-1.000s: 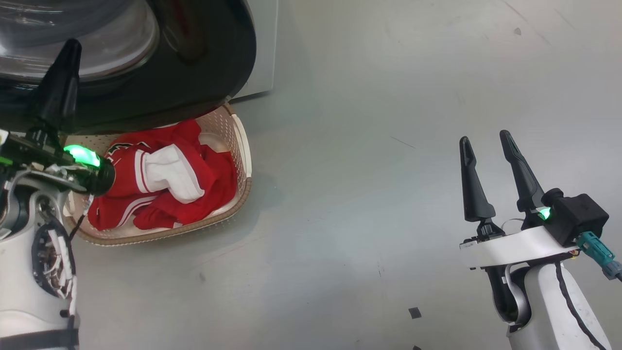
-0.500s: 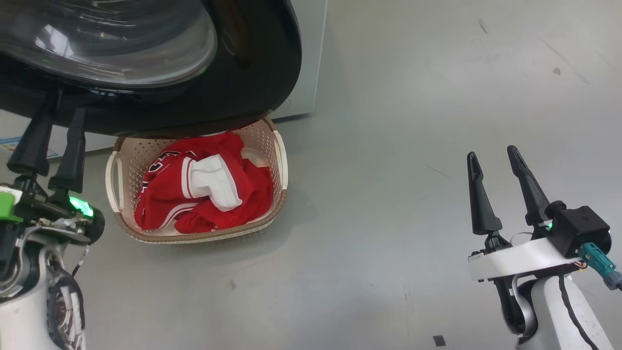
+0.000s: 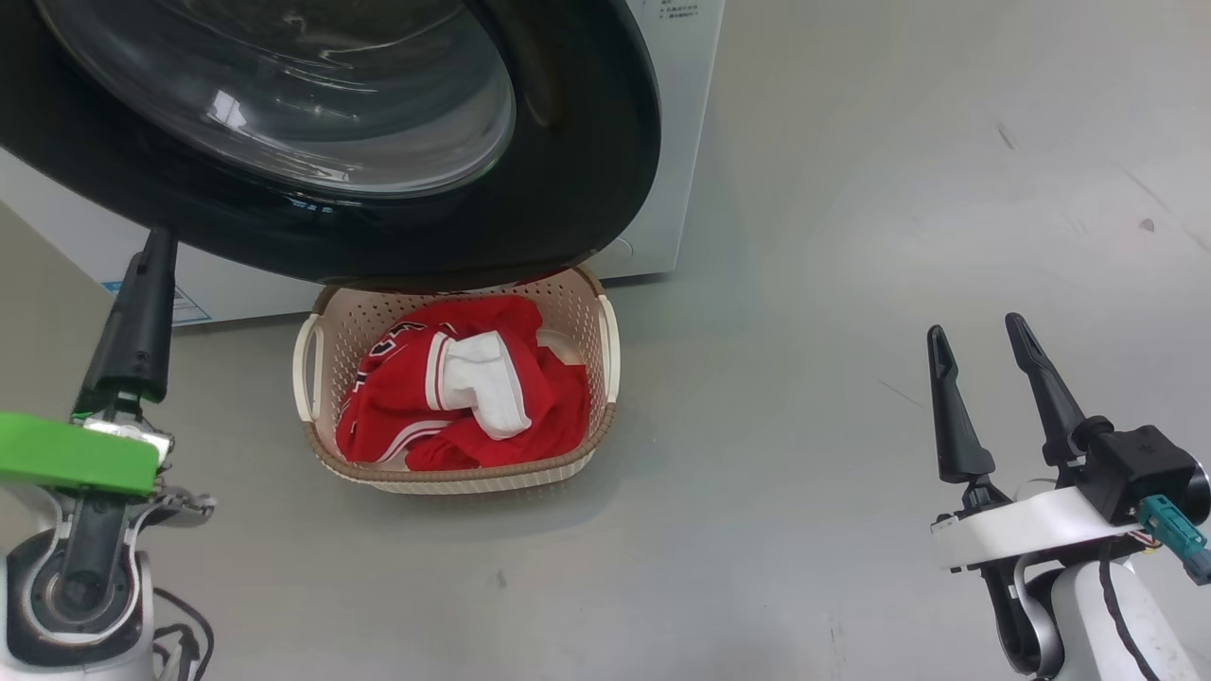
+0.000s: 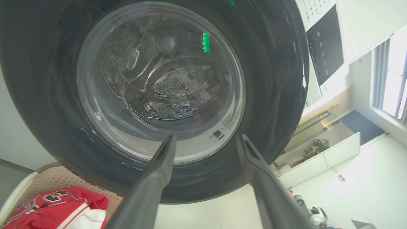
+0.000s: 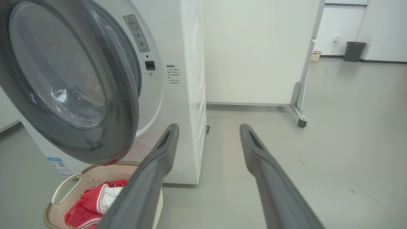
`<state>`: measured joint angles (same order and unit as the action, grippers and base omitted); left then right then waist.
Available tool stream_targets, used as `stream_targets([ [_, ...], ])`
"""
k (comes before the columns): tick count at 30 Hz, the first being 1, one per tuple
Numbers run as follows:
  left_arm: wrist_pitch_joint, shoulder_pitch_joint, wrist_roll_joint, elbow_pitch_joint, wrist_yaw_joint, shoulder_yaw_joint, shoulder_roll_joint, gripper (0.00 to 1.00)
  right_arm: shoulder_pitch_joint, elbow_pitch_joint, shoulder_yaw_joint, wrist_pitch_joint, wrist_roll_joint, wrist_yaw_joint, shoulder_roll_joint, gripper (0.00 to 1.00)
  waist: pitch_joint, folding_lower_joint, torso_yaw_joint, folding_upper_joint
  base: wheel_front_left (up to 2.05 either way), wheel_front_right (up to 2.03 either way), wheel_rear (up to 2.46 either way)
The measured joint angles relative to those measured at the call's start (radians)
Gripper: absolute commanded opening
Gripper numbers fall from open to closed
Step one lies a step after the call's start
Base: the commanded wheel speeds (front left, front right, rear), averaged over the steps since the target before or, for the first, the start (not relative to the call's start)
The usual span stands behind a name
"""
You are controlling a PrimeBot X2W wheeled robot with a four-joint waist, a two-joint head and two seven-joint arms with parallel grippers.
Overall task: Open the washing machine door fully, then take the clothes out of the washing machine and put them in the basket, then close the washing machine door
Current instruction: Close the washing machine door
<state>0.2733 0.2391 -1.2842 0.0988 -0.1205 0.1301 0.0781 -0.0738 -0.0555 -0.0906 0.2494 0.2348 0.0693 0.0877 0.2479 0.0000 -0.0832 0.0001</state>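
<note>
The washing machine door (image 3: 568, 180), a black rim around a clear glass bowl, stands swung out from the white washing machine (image 3: 681, 113) and overhangs the back of the basket (image 3: 605, 345). The red and white clothes (image 3: 473, 397) lie heaped in that cream basket on the floor. My left gripper (image 4: 206, 136) is open with nothing between its fingers, pointing at the door's glass from just below the rim; one finger (image 3: 137, 331) shows at the lower left. My right gripper (image 3: 974, 326) is open and empty over bare floor, well right of the basket (image 5: 63, 187) and door (image 5: 120, 105).
Grey floor (image 3: 851, 236) stretches to the right of the machine and basket. In the right wrist view a white partition on a castor (image 5: 300, 119) stands behind the machine, with a grey bin (image 5: 354, 51) far off.
The head camera has moved, so machine and basket now sit further right and lower. My left gripper has opened and risen near the door's rim. The right gripper stays open.
</note>
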Motion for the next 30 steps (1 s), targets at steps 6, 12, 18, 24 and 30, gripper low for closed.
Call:
stream_targets([
  [6, -0.123, -0.089, 0.357, 0.071, 0.000, -0.108, 0.128, 1.00, 0.009, 0.000, -0.001, 0.000, -0.012, 0.000, 0.006, 1.00, -0.033, 0.0000, 0.022, 0.0000, 0.00, 0.00, 0.00],
  [12, -0.232, -0.180, 0.559, 0.042, -0.001, -0.165, 0.130, 1.00, 0.031, -0.002, -0.009, 0.000, -0.016, 0.000, 0.004, 1.00, -0.062, 0.0000, 0.029, 0.0000, 0.00, 0.00, 0.00],
  [18, -0.305, -0.235, 0.709, 0.017, 0.022, -0.203, 0.125, 1.00, 0.066, -0.010, -0.015, 0.000, -0.026, 0.000, 0.003, 1.00, -0.085, 0.0000, 0.029, 0.0000, 0.00, 0.00, 0.00],
  [24, -0.351, -0.278, 0.797, -0.015, 0.075, -0.242, 0.108, 1.00, 0.087, -0.018, -0.016, 0.000, -0.036, -0.002, 0.003, 1.00, -0.107, 0.0000, 0.026, -0.0001, 0.00, 0.00, 0.00],
  [30, -0.376, -0.306, 0.834, -0.030, 0.107, -0.277, 0.080, 1.00, 0.111, -0.017, -0.017, 0.000, -0.044, -0.010, 0.004, 1.00, -0.129, 0.0000, 0.025, 0.0000, 0.00, 0.00, 0.00],
])
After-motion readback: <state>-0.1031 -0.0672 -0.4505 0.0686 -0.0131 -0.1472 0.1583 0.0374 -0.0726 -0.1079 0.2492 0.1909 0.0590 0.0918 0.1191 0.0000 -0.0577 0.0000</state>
